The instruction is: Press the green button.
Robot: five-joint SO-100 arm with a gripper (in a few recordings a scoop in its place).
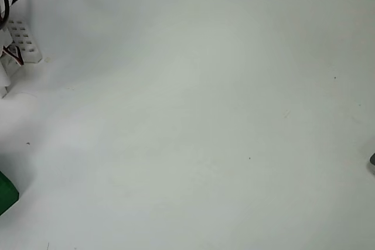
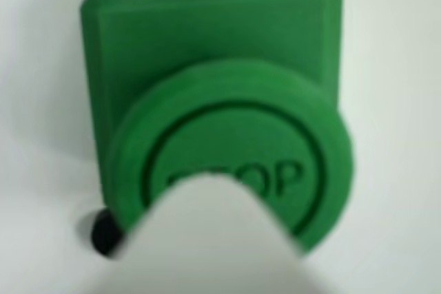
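Note:
The green button [image 2: 227, 142] takes up most of the wrist view: a round cap with a raised ring and the letters "STOP", set on a square green base. A white, blurred fingertip [image 2: 207, 239] of my gripper rises from the bottom edge and covers the cap's lower middle. I cannot tell whether it touches the cap, and I see no second finger. In the overhead view a corner of the green button [image 1: 6, 194] pokes in at the lower left edge.
A white table top [image 1: 205, 115] spreads across the overhead view. A white perforated part with red wires [image 1: 20, 42] sits at the upper left edge. A small black round thing [image 2: 103, 233] lies by the button's lower left side.

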